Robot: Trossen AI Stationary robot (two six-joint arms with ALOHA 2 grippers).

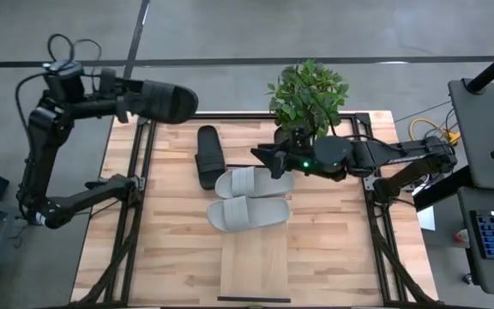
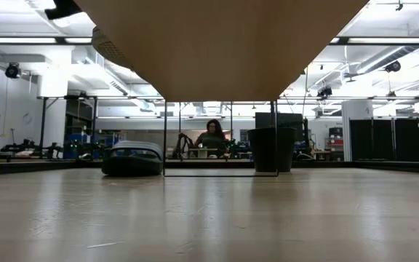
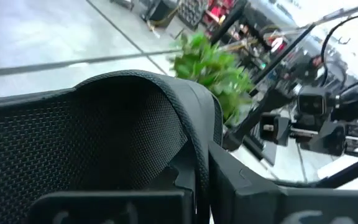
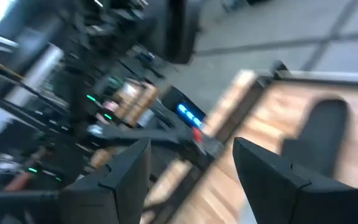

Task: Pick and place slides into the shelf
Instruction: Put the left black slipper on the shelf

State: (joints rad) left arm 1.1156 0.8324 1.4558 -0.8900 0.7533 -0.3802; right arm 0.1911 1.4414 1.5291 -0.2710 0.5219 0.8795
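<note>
My left gripper (image 1: 125, 96) is raised over the table's far left corner, shut on a black slide (image 1: 159, 101) that sticks out from it toward the right. The other black slide (image 1: 210, 156) lies on its sole on the tabletop, and two pale grey slides (image 1: 251, 182) (image 1: 249, 212) lie beside it, nearer the front. My right gripper (image 1: 264, 160) hovers open above the far grey slide, and nothing is between its fingers (image 4: 129, 168). The shelf (image 1: 256, 262), a pale wood panel, stands at the table's near edge. My left gripper pinches the black slide's wide strap at its edge (image 3: 194, 155), one finger (image 3: 104, 208) on the mesh-lined inner side and one (image 3: 253, 186) on the outer side. The fingers come in roughly level from the table's left. The slide is lifted clear of the table, extending level beyond the fingers.
A potted plant (image 1: 309, 94) stands at the table's far edge, right behind my right arm. Black frame bars (image 1: 140, 172) (image 1: 376, 215) run along both sides of the table. In the low view a person (image 2: 211, 137) sits in the room beyond it.
</note>
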